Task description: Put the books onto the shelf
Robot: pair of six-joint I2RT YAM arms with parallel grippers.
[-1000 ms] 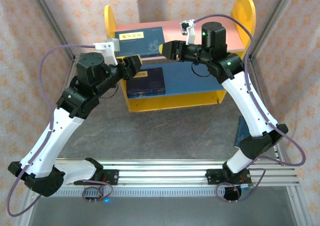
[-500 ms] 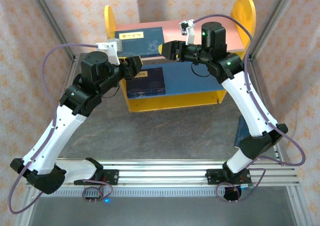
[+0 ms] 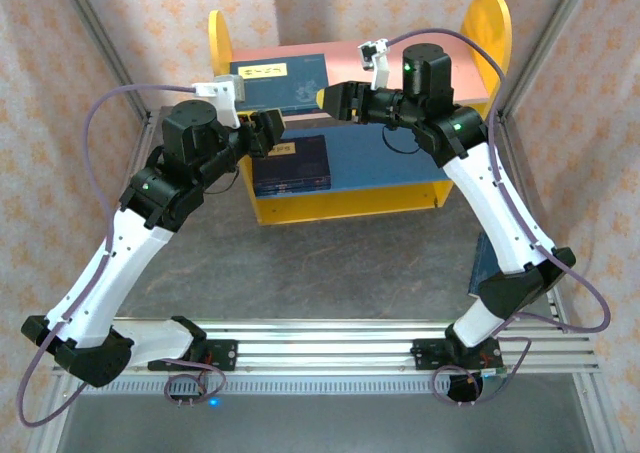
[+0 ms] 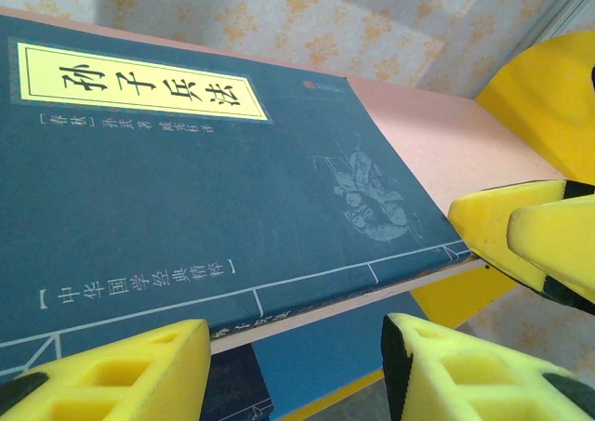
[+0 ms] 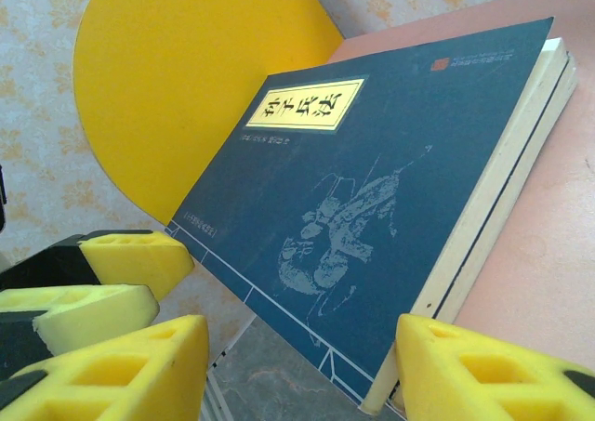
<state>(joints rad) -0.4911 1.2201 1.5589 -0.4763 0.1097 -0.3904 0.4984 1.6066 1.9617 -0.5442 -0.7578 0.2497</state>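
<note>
The shelf (image 3: 490,23) stands at the back, with a pink upper board (image 3: 350,58) and a blue lower board (image 3: 390,163). Two navy books (image 3: 275,83) with a yellow label lie stacked flat on the pink board (image 5: 539,272). More books lie on the lower board. My left gripper (image 3: 272,131) hovers open just in front of the stack's near edge (image 4: 279,300), nothing between its fingers (image 4: 293,347). My right gripper (image 3: 335,101) is open at the stack's right corner (image 5: 302,365). The top book (image 5: 390,189) juts past the board's edge.
Patterned walls and metal frame posts (image 3: 95,23) close in both sides. The grey table (image 3: 330,263) lies in front of the shelf. A dark blue thing (image 3: 487,258) is partly hidden behind the right arm. The two grippers' yellow fingers (image 4: 530,235) stand close together.
The left arm's elbow has shifted slightly up and toward the shelf. Both grippers stay at the upper board, equally open.
</note>
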